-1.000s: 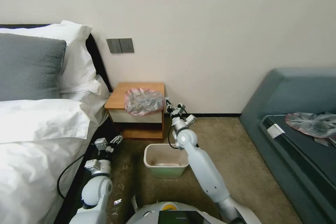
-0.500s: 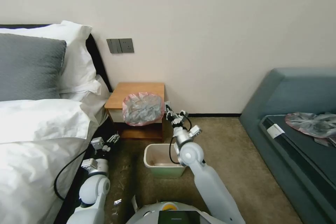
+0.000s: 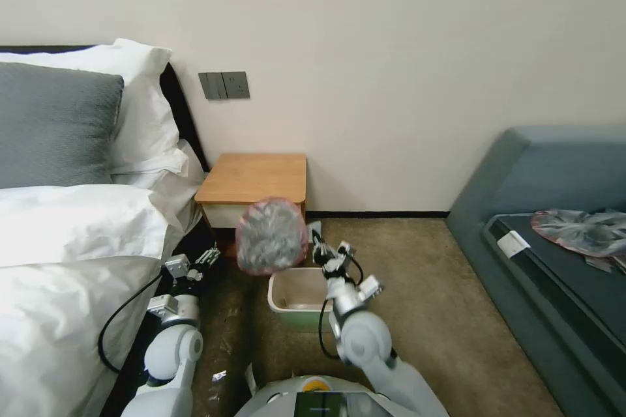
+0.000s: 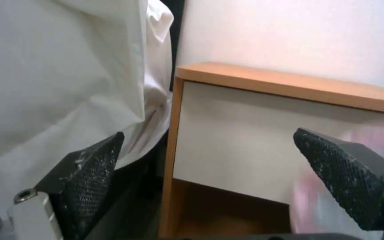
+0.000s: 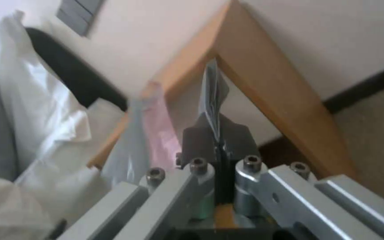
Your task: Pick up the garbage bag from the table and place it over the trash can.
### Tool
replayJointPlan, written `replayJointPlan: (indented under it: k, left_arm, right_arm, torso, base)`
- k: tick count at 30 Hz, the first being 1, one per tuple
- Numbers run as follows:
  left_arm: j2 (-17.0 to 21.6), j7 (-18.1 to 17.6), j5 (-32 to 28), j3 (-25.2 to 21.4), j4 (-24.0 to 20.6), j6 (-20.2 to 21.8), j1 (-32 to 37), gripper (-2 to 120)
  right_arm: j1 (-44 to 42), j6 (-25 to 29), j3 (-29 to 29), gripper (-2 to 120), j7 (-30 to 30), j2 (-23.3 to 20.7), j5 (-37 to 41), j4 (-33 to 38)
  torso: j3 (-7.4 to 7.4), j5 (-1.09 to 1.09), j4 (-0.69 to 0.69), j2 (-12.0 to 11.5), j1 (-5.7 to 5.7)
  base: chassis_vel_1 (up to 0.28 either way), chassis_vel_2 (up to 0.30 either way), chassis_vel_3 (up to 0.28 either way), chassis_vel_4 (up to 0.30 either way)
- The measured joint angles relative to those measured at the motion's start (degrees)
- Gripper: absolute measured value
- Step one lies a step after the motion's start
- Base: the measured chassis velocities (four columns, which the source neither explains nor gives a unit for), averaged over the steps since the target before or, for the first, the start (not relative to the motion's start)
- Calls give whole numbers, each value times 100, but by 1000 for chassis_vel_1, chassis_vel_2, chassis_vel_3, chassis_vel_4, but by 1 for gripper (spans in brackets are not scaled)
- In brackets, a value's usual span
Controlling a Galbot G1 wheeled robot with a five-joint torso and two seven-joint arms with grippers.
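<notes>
Now the garbage bag [image 3: 271,235] is held clear of the table [image 3: 253,178], hanging in the air in front of the table's front edge and above the far left corner of the trash can [image 3: 279,298]. It is pinched at its right edge by the right gripper [image 3: 317,244], whose jaws are clamped tight on a fold of the plastic, as is seen in the right wrist view, where a thin grey flap [image 5: 213,96] stands up from between the closed fingers [image 5: 201,136]. From that pinch point the bag spreads away to the robot's left, so its bulk lies left of the right gripper and its pink rim [image 5: 158,120] is turned toward the left arm. The trash can's opening lies below the bag and a little nearer the robot. The left gripper [image 3: 196,265] is held low beside the bed [image 3: 72,254], left of the trash can, with its jaws spread wide and nothing between them; in its wrist view a blur of pink and grey plastic [image 4: 316,200] shows just beyond one finger [image 4: 347,180]. The bag's free side is judged nearer to the left gripper than to anything else, and the bag's width runs roughly from one gripper toward the other
</notes>
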Motion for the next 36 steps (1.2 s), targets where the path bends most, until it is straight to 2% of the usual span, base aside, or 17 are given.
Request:
replayJointPlan:
  k: [16,34,36]
  left_arm:
    - [94,-13,-50,24,6,2,-47,98]
    - [64,-14,-37,43,21,-11,-25,98]
    - [64,-14,-35,43,21,-11,-29,98]
  right_arm:
    - [-1231,326,-356,0,228,-364,-763,183]
    - [-1497,433,-187,0,253,-380,-889,204]
    - [-1537,420,-156,6,257,-390,-889,211]
  torso:
    - [0,0,0,0,0]
    - [1,0,0,0,0]
    - [1,0,0,0,0]
  base:
    - [0,0,0,0]
    - [0,0,0,0]
    - [0,0,0,0]
